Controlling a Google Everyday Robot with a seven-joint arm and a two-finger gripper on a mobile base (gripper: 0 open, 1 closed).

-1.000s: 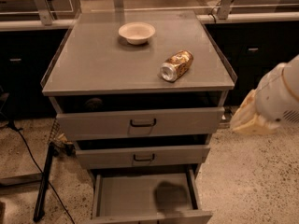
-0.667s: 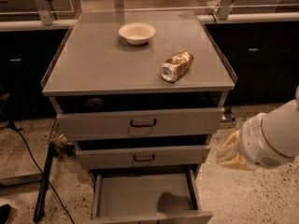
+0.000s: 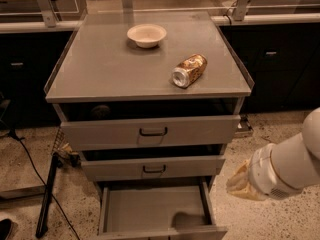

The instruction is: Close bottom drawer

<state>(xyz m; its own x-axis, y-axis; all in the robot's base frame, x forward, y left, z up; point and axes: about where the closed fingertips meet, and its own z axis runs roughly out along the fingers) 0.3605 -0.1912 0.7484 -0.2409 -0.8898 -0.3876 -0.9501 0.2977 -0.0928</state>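
Observation:
The bottom drawer (image 3: 150,210) is pulled far out at the foot of the grey cabinet. Its plain grey tray is empty and shows a dark shadow near the front right. Its front panel (image 3: 160,232) is cut by the lower edge of the view, and the handle is out of view. My gripper (image 3: 239,183) is the yellowish end of the white arm at the lower right. It hangs beside the drawer's right side, apart from it, at about the height of the middle drawer.
The top drawer (image 3: 150,131) and middle drawer (image 3: 152,168) stand slightly out. On the cabinet top (image 3: 100,74) are a white bowl (image 3: 146,34) and a can lying on its side (image 3: 189,70). A black stand leg (image 3: 47,194) and cable lie on the floor at left.
My arm has come down and to the left, from beside the top drawer to beside the middle drawer's right end. The drawers have not moved.

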